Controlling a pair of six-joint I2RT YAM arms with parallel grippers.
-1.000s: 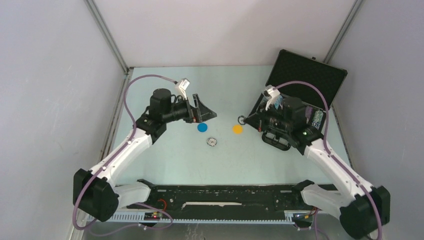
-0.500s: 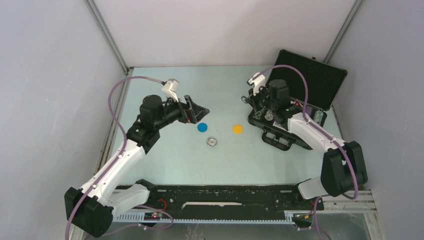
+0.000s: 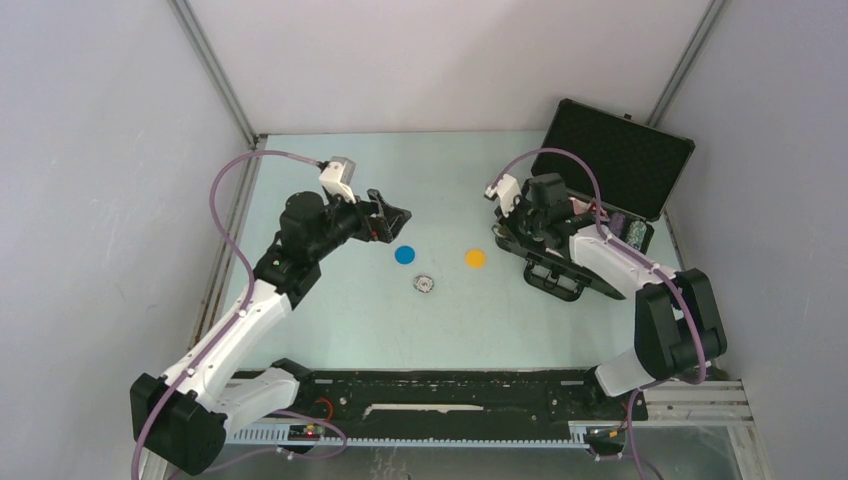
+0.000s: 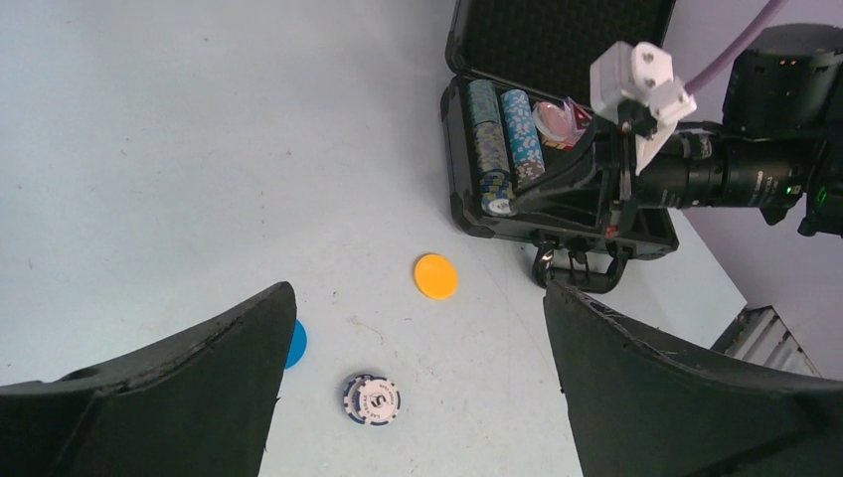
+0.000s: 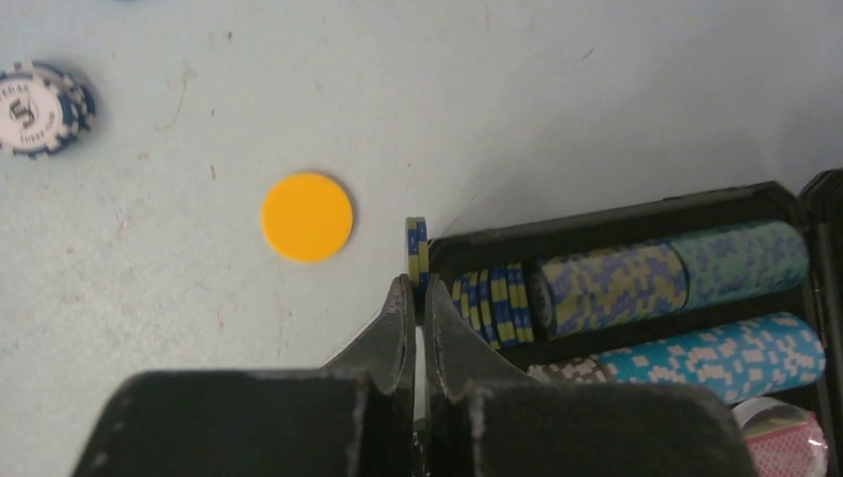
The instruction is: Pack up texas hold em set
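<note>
The black briefcase stands open at the right, rows of striped chips in its foam tray. My right gripper is shut on two blue-and-yellow chips, held on edge at the tray's left rim beside the blue-and-yellow row. My left gripper is open and empty above the mat. Below it lie a small stack of white-and-blue chips, an orange disc and a blue disc. In the top view the chip stack, orange disc and blue disc lie mid-table.
The briefcase lid leans back towards the far wall. Its handle points at the near side. A red card deck sits in the tray. Grey walls enclose the table on three sides.
My right arm swung from beside the case front to its left rim, holding the chips. My left gripper drew back left and up a little.
</note>
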